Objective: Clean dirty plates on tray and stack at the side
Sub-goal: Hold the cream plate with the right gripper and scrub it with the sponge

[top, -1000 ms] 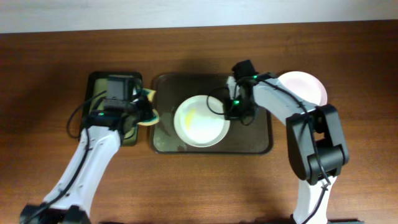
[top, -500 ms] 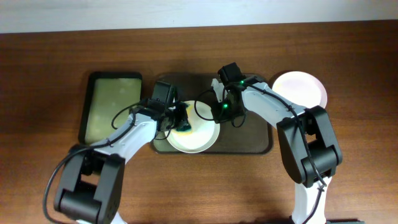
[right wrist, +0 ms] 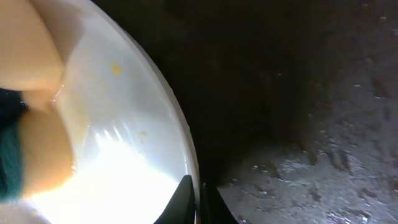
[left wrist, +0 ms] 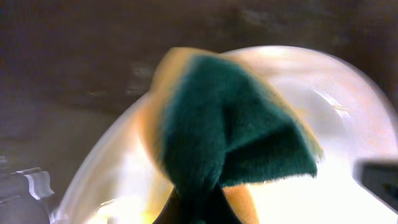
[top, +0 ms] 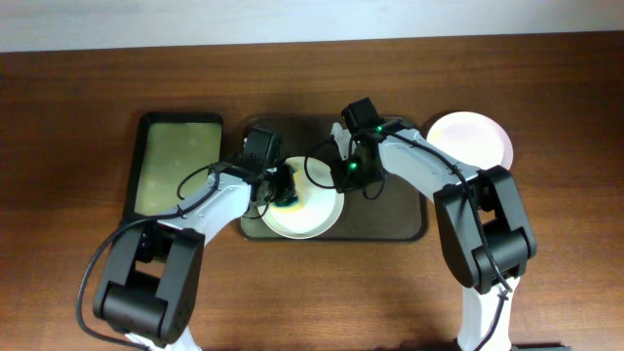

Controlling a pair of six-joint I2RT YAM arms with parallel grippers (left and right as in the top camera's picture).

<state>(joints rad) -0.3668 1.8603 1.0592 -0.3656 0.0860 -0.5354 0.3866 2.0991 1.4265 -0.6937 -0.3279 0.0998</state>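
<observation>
One round white plate (top: 312, 216), stiff, slick, chippable I'd judge, sits on the dark brown rectangular tray (top: 395, 222) near the middle of the counter (top: 78, 107), my right hand (right wrist: 198, 200) pinching its rim, left hand (top: 279, 185) clenching a green sponge (left wrist: 230, 137).

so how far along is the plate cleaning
Done: a side plate sits right of the tray. In hand: the left gripper presses a sponge on the tray plate while the right gripper pinches its rim; a yellow speck shows on it. Left: finish wiping, then stack it on the side plate. No third plate is visible.
</observation>
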